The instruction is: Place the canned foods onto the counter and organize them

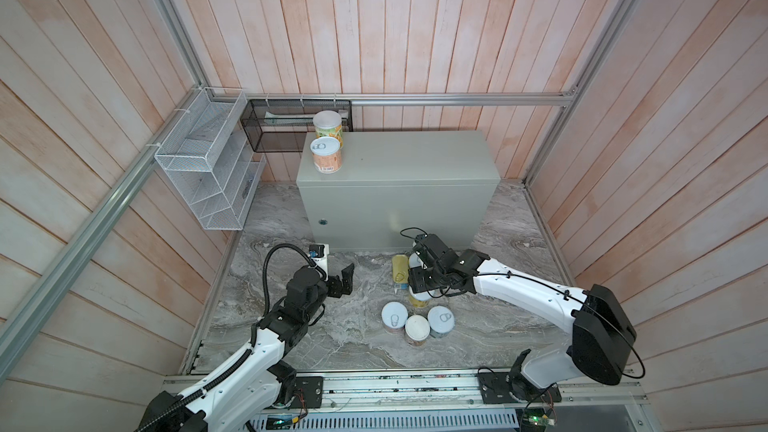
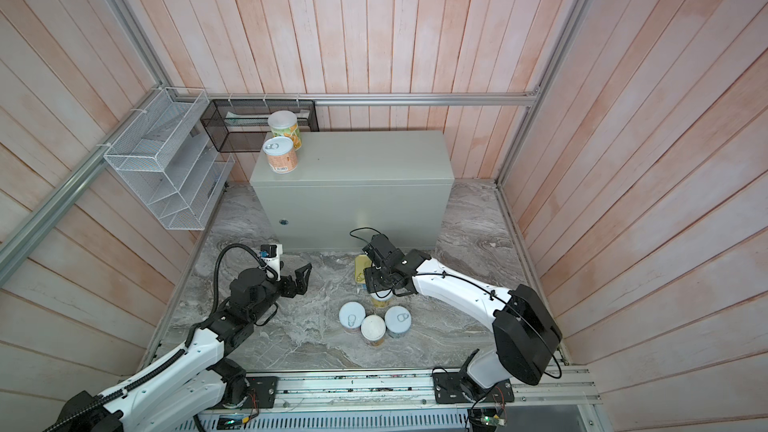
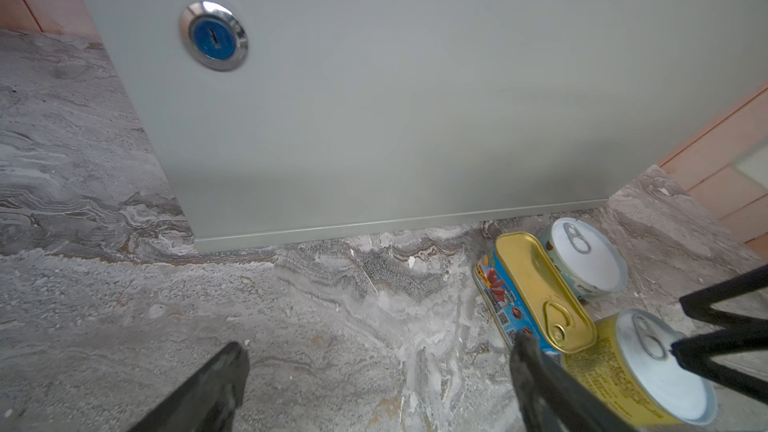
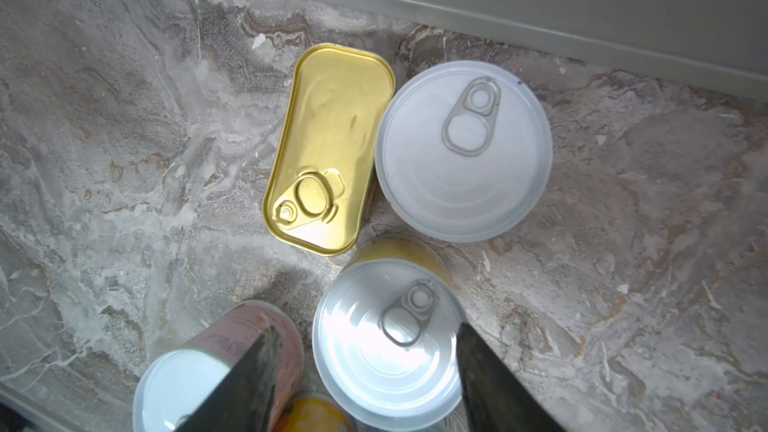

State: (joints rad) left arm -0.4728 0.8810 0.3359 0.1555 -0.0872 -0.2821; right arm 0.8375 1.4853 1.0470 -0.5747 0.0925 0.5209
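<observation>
Closest, a cluster of three cans (image 1: 417,328) stands well in front of the counter (image 1: 415,160), and the left gripper (image 1: 345,282) gapes empty off to their side. Nearer the counter's foot, the right gripper (image 4: 365,332) straddles the yellow can (image 3: 602,363), jaws parted, not yet pinching. Closing off-centre could shove the pink can (image 4: 220,340) or the gold tin (image 4: 328,147) just beside it. Two cans (image 1: 327,155) already stand on the counter's far-left corner.
</observation>
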